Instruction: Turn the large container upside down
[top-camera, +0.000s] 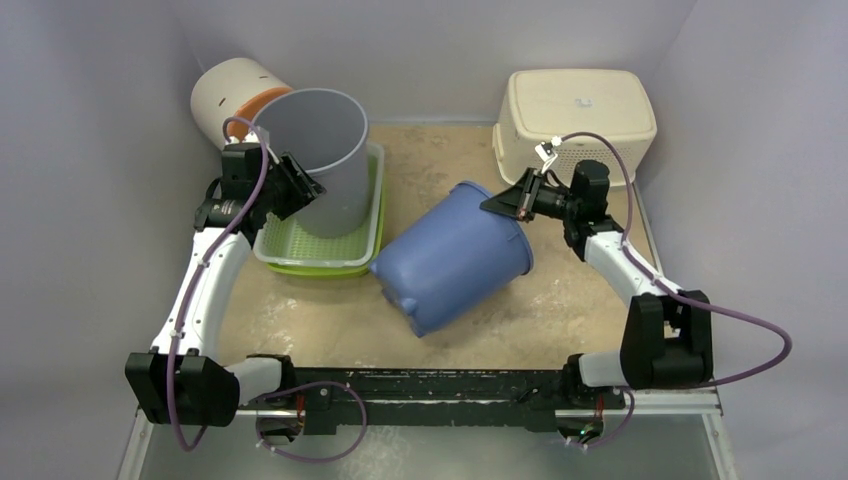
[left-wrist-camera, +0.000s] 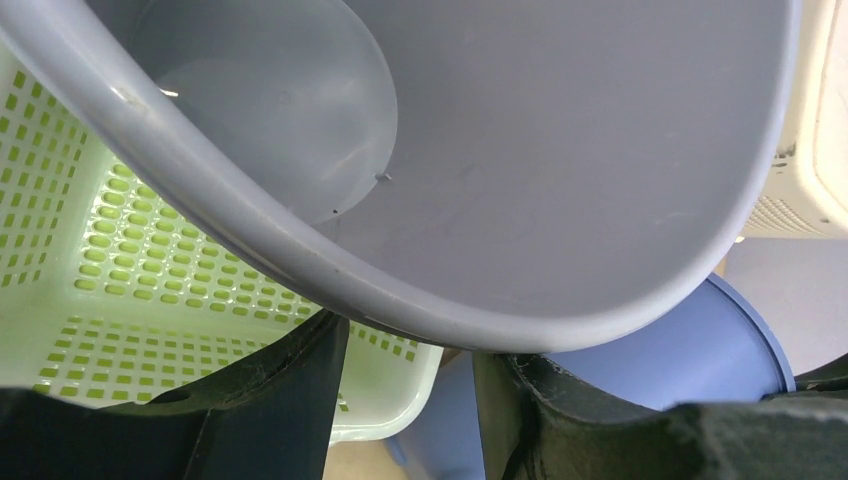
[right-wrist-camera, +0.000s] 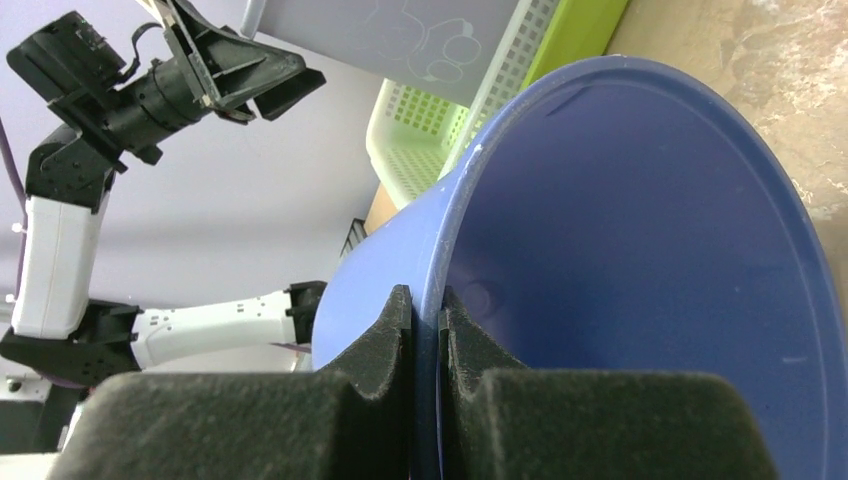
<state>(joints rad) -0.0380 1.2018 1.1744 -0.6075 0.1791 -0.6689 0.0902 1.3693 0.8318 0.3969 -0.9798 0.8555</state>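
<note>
Right pincer (right-wrist-camera: 425, 300) is seen clamped tight on the rim of the blue bucket (top-camera: 450, 260). That bucket is held tipped on its side on the sandy table (top-camera: 560, 300), mouth toward the right arm, base toward the near left, just beside the green basket (top-camera: 320, 250). Left pincer (left-wrist-camera: 410, 345) is seen with jaws partly apart and nothing gripped between them, close against the grey bucket (top-camera: 325, 150) standing mouth-up in that basket.
</note>
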